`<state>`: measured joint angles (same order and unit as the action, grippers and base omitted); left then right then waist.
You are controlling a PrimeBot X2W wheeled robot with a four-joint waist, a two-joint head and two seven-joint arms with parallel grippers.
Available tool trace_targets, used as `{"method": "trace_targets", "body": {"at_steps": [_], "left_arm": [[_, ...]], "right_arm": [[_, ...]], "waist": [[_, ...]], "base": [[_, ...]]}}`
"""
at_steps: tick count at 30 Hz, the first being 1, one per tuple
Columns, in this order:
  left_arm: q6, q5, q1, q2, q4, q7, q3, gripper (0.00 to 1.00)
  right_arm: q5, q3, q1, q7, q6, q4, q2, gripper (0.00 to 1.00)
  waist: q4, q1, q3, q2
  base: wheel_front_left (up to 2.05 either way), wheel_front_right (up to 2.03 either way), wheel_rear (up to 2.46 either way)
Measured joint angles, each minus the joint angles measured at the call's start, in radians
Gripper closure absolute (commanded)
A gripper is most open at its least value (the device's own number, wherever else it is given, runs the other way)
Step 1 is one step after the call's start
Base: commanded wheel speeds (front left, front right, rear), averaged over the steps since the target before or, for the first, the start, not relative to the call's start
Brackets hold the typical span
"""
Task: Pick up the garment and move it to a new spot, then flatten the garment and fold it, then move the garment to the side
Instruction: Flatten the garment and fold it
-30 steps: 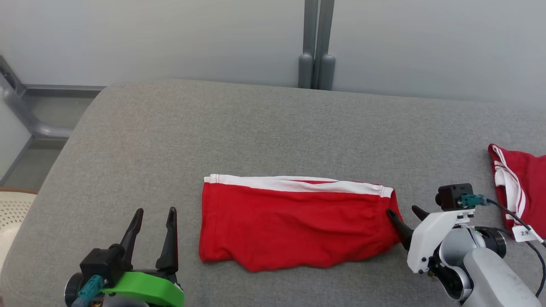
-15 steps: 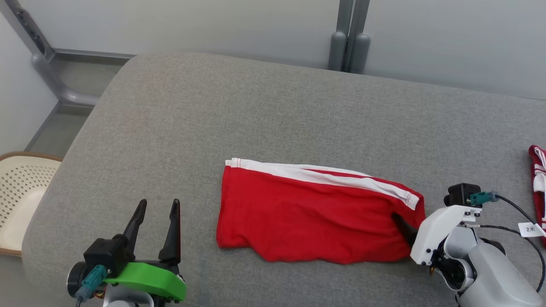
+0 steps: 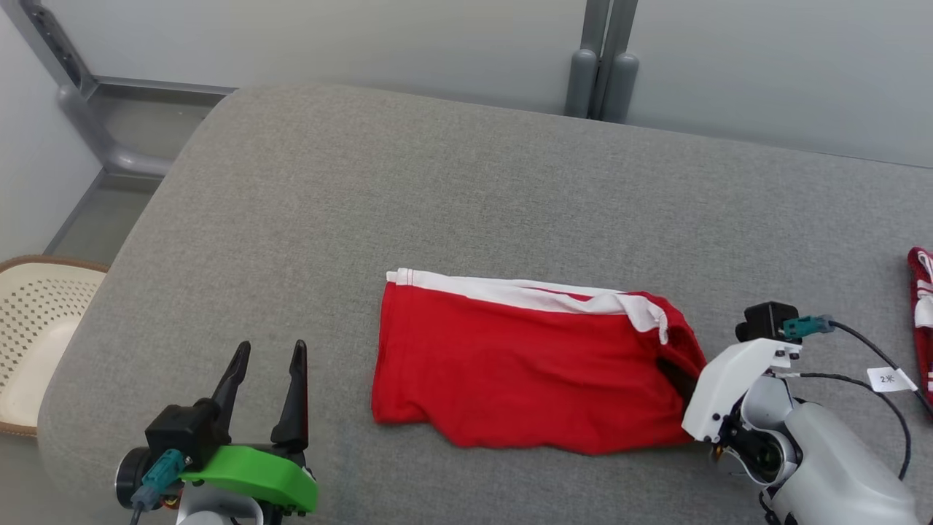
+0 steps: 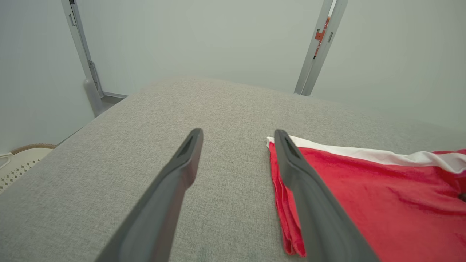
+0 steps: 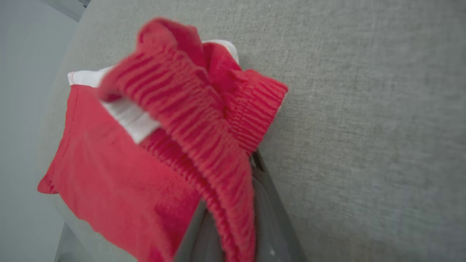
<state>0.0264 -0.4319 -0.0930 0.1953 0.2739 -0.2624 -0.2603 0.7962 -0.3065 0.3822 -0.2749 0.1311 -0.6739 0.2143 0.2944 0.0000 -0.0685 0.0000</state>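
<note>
Red shorts (image 3: 525, 364) with a white side stripe lie on the grey cushion (image 3: 408, 197), folded into a rectangle. My right gripper (image 3: 681, 375) is shut on their ribbed waistband at the right end, which bunches and lifts off the cushion; in the right wrist view that waistband (image 5: 204, 145) drapes over my fingers (image 5: 265, 211). My left gripper (image 3: 266, 390) stands open at the lower left, holding nothing, a short way left of the shorts' left edge. The left wrist view has the shorts (image 4: 382, 196) just right of the right finger (image 4: 309, 203).
A second red and white garment (image 3: 922, 321) lies at the cushion's far right edge. A cream perforated basket (image 3: 33, 321) sits off the cushion's left side. Grey posts (image 3: 601, 65) stand against the back wall. A tagged cable (image 3: 885, 379) trails from my right wrist.
The right gripper closed onto the shorts' right end and pushed it leftward, crumpling the waistband upward. The camera swung left over the second. The left gripper has kept still.
</note>
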Motion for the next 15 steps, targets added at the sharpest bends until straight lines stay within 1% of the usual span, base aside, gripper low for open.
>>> {"method": "trace_targets", "body": {"at_steps": [3,7,10,12,15], "left_arm": [[0.001,-0.003,0.003,-0.003,0.004,0.0,0.001,0.0],[0.001,-0.004,0.011,-0.002,0.007,0.0,0.006,0.0],[0.001,-0.005,0.016,-0.002,0.007,0.0,0.006,0.0],[0.001,-0.005,0.018,-0.003,0.007,0.0,0.005,0.0],[0.001,-0.006,0.022,-0.006,0.01,0.0,0.002,0.0]], "right_arm": [[0.042,-0.005,-0.002,0.002,0.0,0.016,0.039,1.0],[0.086,-0.011,-0.019,-0.025,0.0,0.063,0.096,1.0],[0.12,-0.003,-0.048,-0.067,0.0,0.104,0.158,1.0],[0.137,0.006,-0.067,-0.099,0.0,0.129,0.187,1.0],[0.192,0.039,-0.093,-0.155,0.0,0.166,0.206,1.0]], "waist": [[-0.02,0.0,0.01,0.0],[-0.053,0.0,0.021,0.0],[-0.087,0.0,0.032,0.0],[-0.107,0.0,0.039,0.0],[-0.134,0.0,0.051,0.0]], "base": [[0.0,0.0,0.0],[0.0,0.0,0.0],[0.0,0.0,0.0],[0.0,0.0,0.0],[0.0,0.0,0.0]]}}
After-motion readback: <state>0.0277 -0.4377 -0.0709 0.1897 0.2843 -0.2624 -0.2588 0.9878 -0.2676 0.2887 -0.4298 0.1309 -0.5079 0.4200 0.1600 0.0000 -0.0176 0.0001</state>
